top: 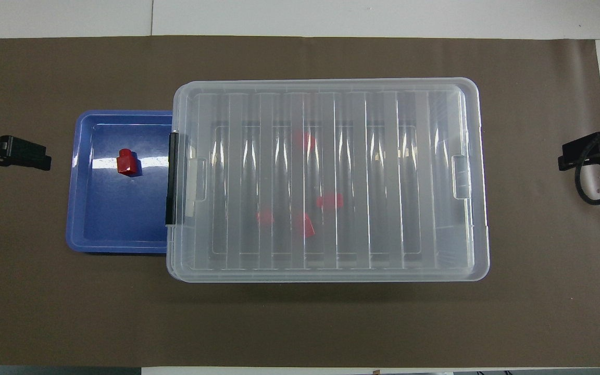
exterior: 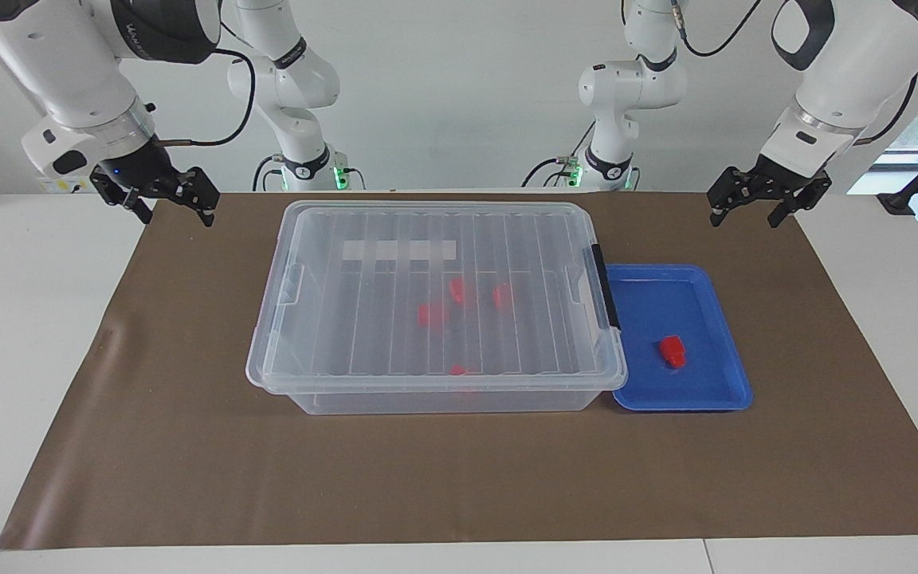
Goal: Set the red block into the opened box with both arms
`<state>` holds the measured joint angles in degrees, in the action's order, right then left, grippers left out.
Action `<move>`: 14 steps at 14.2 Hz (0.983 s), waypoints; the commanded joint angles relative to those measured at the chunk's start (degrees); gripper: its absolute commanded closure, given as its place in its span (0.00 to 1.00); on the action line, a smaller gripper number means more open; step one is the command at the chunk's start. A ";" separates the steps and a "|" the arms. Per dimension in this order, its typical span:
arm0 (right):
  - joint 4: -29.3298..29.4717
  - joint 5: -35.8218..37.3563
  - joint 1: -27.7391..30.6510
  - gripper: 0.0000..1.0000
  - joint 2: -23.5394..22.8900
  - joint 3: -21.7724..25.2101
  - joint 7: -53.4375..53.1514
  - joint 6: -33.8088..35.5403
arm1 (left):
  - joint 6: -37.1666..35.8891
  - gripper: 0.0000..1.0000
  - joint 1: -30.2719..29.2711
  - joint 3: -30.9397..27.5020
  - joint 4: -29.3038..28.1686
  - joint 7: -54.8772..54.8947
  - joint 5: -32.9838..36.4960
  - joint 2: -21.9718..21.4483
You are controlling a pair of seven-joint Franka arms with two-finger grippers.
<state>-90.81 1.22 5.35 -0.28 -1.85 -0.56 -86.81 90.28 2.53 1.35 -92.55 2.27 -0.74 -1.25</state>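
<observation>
One red block (exterior: 672,351) (top: 126,161) lies in the shallow blue tray (exterior: 714,391) (top: 107,229). The tray sits against the clear box (exterior: 363,399) (top: 466,260) on its side toward the left arm's end. The box's ribbed lid (exterior: 395,231) lies flat on top of it, and several more red blocks (exterior: 429,315) (top: 329,201) show through it. My left gripper (exterior: 746,215) (top: 39,159) hangs open and empty over the mat's edge at its own end. At the other end of the mat my right gripper (exterior: 176,214) (top: 565,159) does the same.
A brown mat (exterior: 188,478) (top: 71,312) covers most of the white table. The box's black latch (exterior: 604,287) (top: 172,177) faces the tray. A cable loops by the right gripper in the overhead view.
</observation>
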 commanded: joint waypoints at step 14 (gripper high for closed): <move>-4.01 -0.95 0.36 0.00 0.11 -4.38 -7.25 -6.15 | 0.87 0.00 -0.50 -0.03 -1.84 0.63 -0.75 -1.57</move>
<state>-92.27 1.10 5.35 -0.52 -4.94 -5.19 -89.60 90.28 2.53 1.35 -92.55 2.27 -0.74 -1.25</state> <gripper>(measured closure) 0.000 0.000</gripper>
